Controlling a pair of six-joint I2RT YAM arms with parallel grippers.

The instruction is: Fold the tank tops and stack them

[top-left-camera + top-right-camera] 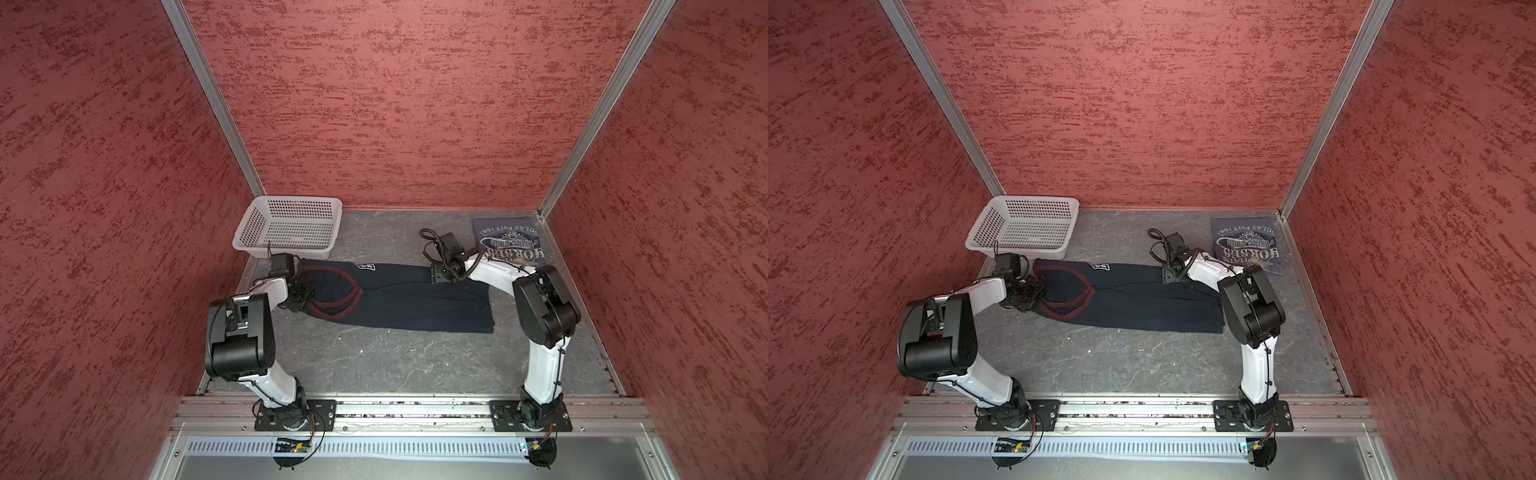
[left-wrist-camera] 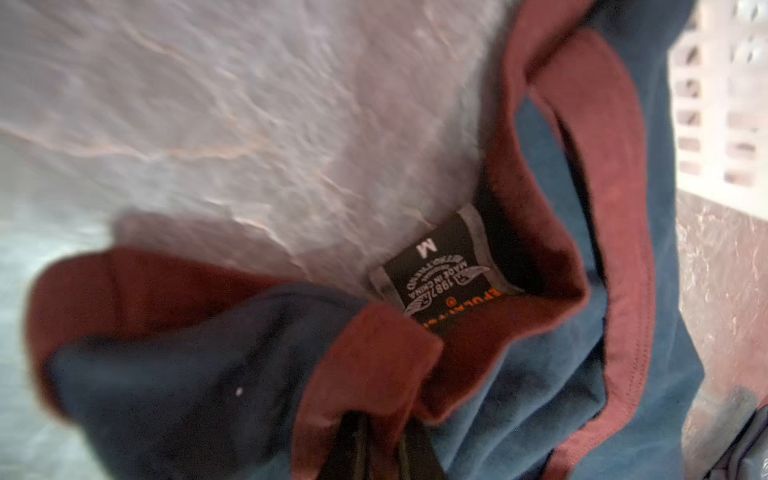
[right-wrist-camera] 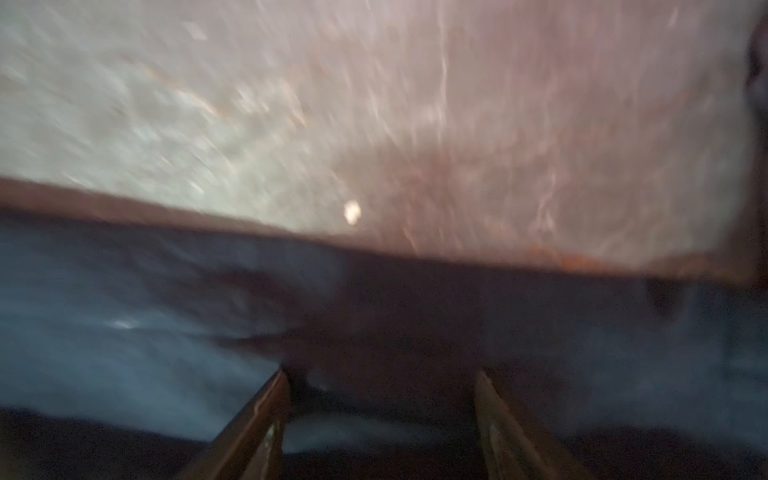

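Lying just in front of the white basket (image 1: 249,232) (image 1: 984,232), on the side toward the arm bases, the navy tank top (image 1: 407,303) (image 1: 1142,303) stretches as a long folded band away from the basket across the grey tabletop (image 1: 374,365). Its maroon-trimmed neck and armholes form the end nearest the basket. A small whitish print, too small to read, shows on the edge that faces the basket's side of the table.

The left gripper (image 1: 301,291) (image 1: 1023,293) sits at that neck end, just beside the basket's near wall. In the left wrist view its fingers are pressed together on a bunch of maroon trim of the navy tank top (image 2: 519,395), with cloth pinched between them (image 2: 382,440). A black size label (image 2: 440,270) lies inside the neckline, and the basket (image 2: 723,104) shows close by.

The right gripper (image 1: 440,274) (image 1: 1170,274) is low over the band's edge toward the end far from the basket. The right wrist view is blurred, but its two fingers stand well apart (image 3: 382,382) with dark cloth (image 3: 124,332) under and between them; whether they touch it I cannot tell.

The slate-blue tank top (image 1: 513,243) (image 1: 1250,245) lies folded flat, its lettering facing up, well apart from the basket in the opposite back corner, just beyond the right arm.
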